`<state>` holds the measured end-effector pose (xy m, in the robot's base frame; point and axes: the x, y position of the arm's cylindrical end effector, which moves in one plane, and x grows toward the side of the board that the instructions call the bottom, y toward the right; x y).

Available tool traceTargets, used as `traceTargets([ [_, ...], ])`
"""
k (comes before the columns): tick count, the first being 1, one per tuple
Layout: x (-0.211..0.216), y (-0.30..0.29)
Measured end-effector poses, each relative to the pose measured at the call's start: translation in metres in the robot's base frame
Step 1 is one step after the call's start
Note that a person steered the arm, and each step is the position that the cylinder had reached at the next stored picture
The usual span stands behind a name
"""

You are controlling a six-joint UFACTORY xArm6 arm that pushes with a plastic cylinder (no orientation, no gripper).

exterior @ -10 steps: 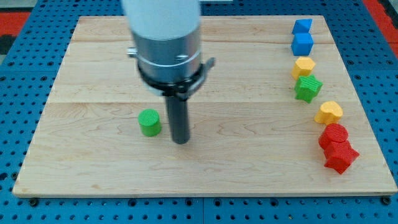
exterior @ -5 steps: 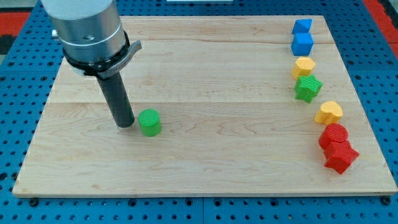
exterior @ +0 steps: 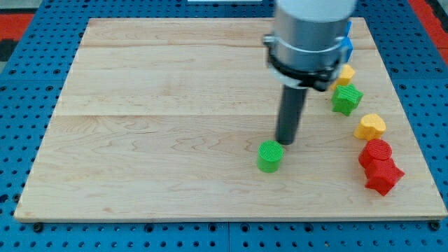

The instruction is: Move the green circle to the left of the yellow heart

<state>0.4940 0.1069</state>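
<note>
Shifted rightward, green circle (exterior: 269, 156) sits touching my tip (exterior: 285, 143).

The arm's visible part begins at the view's top as a broad, pale grey-white cylinder, smooth and unmarked. Below it sits a metallic silver-grey collar of the same round section, with faint vertical shading on its brushed surface. A black ring clamps around the collar's lower edge, with small dark lugs jutting out at its sides and a short dark bracket beneath. From that ring a straight, dark grey-to-black rod descends, much narrower than the collar, round in section and plain along its length. My tip (exterior: 285, 143) is the rod's flat, blunt lower end, the same dark colour as the rod.
</note>
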Motion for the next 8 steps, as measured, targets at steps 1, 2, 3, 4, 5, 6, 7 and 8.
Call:
traceTargets([
  [1, 0.0, 0.007],
  [2, -0.004, 0.004],
  [3, -0.012, -0.032],
  [4, -0.016, -0.078],
  [5, 0.005, -0.1],
  [6, 0.079, -0.1],
  [7, 0.077, -0.098],
  [8, 0.051, -0.069],
])
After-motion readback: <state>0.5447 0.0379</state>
